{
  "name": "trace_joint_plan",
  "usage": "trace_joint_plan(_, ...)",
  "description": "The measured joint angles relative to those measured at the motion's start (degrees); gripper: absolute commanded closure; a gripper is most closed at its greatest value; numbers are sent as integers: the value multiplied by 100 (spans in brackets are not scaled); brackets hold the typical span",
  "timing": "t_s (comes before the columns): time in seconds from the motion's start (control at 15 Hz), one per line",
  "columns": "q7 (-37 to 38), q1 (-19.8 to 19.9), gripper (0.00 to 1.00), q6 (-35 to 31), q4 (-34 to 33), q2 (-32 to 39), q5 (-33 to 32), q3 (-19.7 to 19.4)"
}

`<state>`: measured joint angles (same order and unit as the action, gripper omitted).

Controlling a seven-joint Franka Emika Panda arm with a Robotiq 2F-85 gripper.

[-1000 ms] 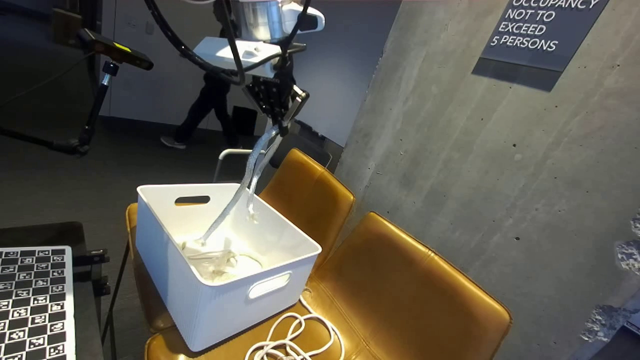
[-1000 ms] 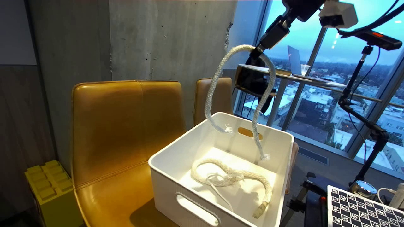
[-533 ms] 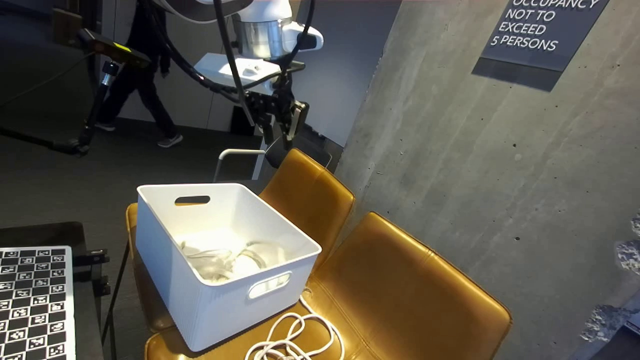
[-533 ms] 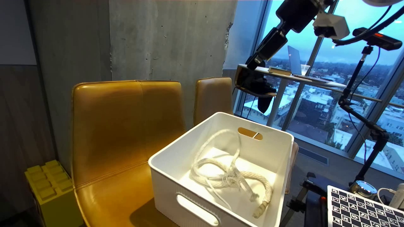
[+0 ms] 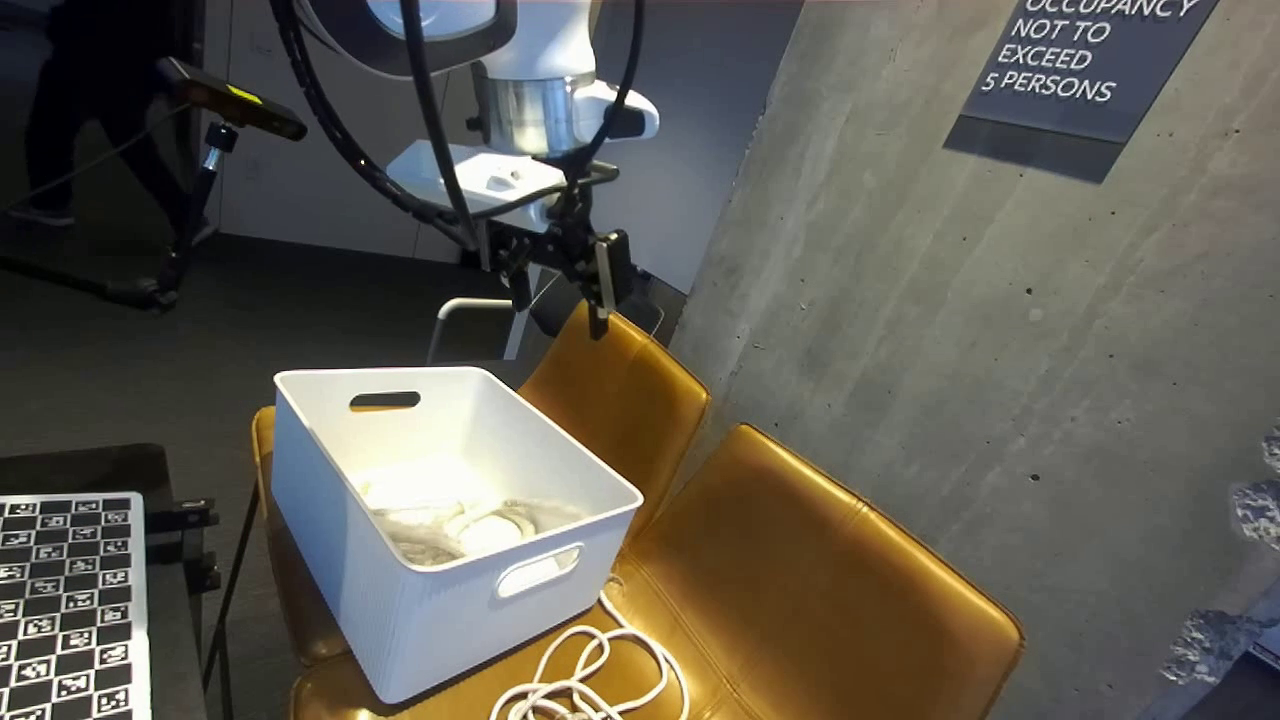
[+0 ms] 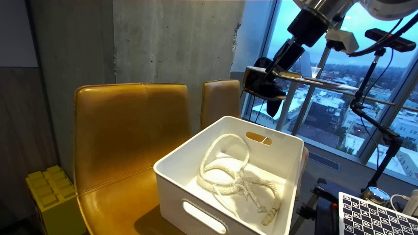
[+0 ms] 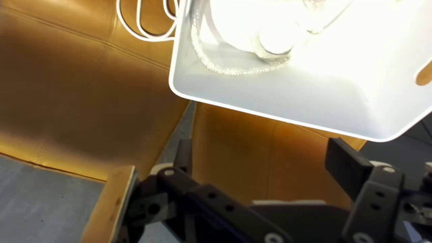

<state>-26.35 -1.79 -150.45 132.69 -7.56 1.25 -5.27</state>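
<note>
My gripper (image 5: 560, 312) hangs beyond the bin, level with a chair back, in an exterior view. Its jaws stand wide apart in the wrist view, and nothing is between the fingers (image 7: 347, 165). The nearest thing in that view is the white plastic bin (image 7: 276, 118), whose rim passes just ahead of the fingertips. Inside the bin lies a pale braided rope (image 6: 230, 135), its loop leaning up the inner wall. It crosses a thicker rope with a taped end (image 6: 270, 216). Glare in the wrist view washes out part of the bin's floor.
The bin sits on a tan leather chair (image 5: 830, 560), with another chair back (image 5: 625, 385) behind it. A white cord (image 7: 153, 39) lies coiled beside the bin. A checkered board (image 5: 70, 600) and a camera on a stand (image 5: 230, 100) are nearby. A concrete wall (image 5: 950, 350) rises behind.
The braided rope hung from my gripper a second ago; it was let go and dropped into the bin. The jaws have opened and the gripper has come lower. A person behind walked left.
</note>
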Motion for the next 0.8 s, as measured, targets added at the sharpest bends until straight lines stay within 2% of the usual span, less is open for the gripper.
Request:
trace_joint_plan(0.47,-673,839,0,-125,-154,864,64,-598)
trace_joint_plan(0.8,-843,1363,0,-138,-599,1802,169,-636)
